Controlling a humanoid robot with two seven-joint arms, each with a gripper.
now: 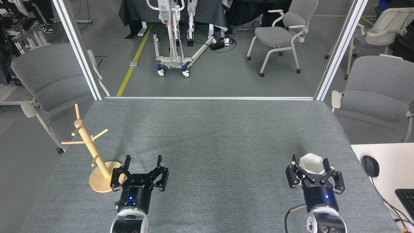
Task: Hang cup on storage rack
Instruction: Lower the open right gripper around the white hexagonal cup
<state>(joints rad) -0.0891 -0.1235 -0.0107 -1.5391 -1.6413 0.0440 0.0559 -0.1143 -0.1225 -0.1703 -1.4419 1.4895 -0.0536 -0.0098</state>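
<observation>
Fingers of the left gripper (pixel 143 160) stand spread wide, nothing between them, tips pointing away across the grey surface (pixel 210 136). Just to their left, close beside the nearest finger, lies the round disc base of the storage rack (pixel 84 137); its slim wooden pole leans up and away to the left from that base, with angled pegs sticking out on both sides. Whether the left gripper's outer link touches the base edge cannot be told, since the two overlap in the head view.

The right gripper (pixel 310 161) has its fingers on either side of the cup (pixel 310 164), a white faceted mug standing upright with its open rim upward. The fingers are spread about as wide as the cup and flank it left and right; whether they press on its walls or merely sit beside it cannot be told. The cup sits at the near right part of the surface, well apart from the storage rack, which is on the left side of the left gripper's fingers.

To the right of the right gripper, off the grey surface, a white desk (pixel 385 168) carries a black mouse (pixel 370 165) and a keyboard corner (pixel 406 196). Grey chairs (pixel 48 77) stand beyond the surface edges.
</observation>
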